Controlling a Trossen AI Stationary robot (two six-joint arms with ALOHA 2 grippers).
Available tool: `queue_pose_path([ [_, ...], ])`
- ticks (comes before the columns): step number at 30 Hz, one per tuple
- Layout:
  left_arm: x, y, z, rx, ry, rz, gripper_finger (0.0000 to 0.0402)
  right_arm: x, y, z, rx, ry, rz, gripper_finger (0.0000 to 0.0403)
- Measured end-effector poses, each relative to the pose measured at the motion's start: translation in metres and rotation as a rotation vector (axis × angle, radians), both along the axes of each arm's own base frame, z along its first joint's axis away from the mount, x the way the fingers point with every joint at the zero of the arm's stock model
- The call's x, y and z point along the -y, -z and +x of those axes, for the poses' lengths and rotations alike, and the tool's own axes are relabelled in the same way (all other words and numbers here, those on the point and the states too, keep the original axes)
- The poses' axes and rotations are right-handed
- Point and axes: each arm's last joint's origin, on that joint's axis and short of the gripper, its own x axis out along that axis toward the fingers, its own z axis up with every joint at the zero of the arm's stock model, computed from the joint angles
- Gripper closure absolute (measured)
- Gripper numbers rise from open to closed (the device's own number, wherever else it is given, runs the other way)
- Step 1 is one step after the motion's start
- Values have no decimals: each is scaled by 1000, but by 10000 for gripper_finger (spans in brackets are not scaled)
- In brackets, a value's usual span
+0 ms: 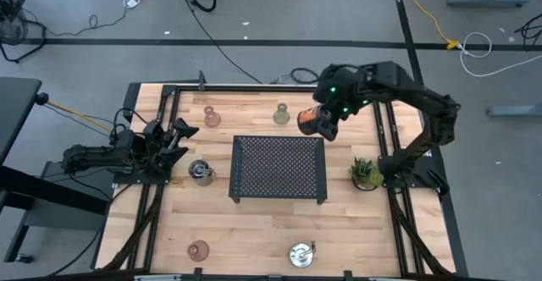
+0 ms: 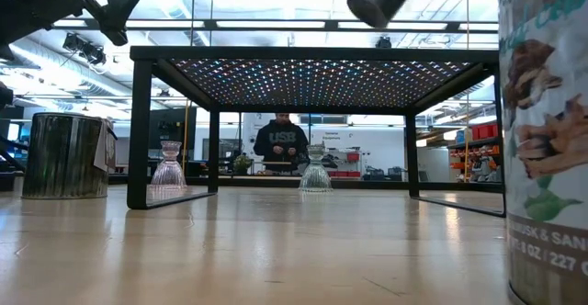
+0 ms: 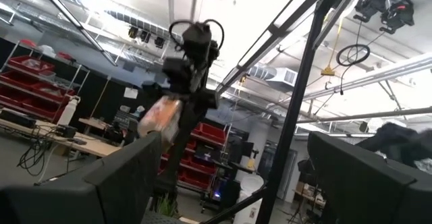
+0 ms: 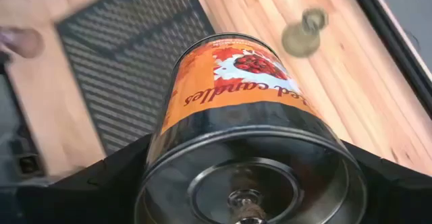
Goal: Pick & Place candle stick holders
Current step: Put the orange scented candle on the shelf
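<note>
The right gripper [image 1: 320,122] is up in the air over the far edge of the black tray [image 1: 279,168]. Its fingers hold a round tin can [image 4: 236,116] by the sides. The can is shiny silver with an orange label, red berries and dark letters.

The left gripper [image 1: 179,137] waits at the left side of the table [image 1: 254,230] with its fingers spread wide and nothing in them. Just beside it sits a shiny silver can [image 1: 200,172].

Small glass holders stand on the wood: a pink one [image 1: 212,116] and an olive-green one [image 1: 281,112] at the far side, another pink one [image 1: 198,250] at the near side. A silver tin can stands near it. A spiky green plant [image 1: 365,173] stands right of the tray.
</note>
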Motion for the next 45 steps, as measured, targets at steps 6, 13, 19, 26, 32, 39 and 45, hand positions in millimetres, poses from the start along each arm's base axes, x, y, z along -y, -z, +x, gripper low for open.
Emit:
queue_pose_path([
  [6, 0, 0, 0, 1, 0, 0, 28, -10, 36, 15, -95, -14, 31, 57],
  [13, 0, 0, 0, 1, -1, 1, 28, -17, 51, 20, -127, -8, 79, 57],
  [19, 0, 0, 0, 0, -1, 1, 28, -19, 53, 22, -137, 7, 75, 57],
  [26, 0, 0, 0, 0, 0, 1, 28, -22, 65, 34, -182, -9, 70, 57],
  [32, 0, 0, 0, 0, 0, 0, 28, -23, 78, 42, -249, -36, 70, 57],
  [39, 0, 0, 0, 0, 0, 1, 28, -23, 79, 40, -271, -37, 74, 57],
  [45, 0, 0, 0, 0, 0, 1, 28, -23, 79, 41, -269, -51, 64, 57],
])
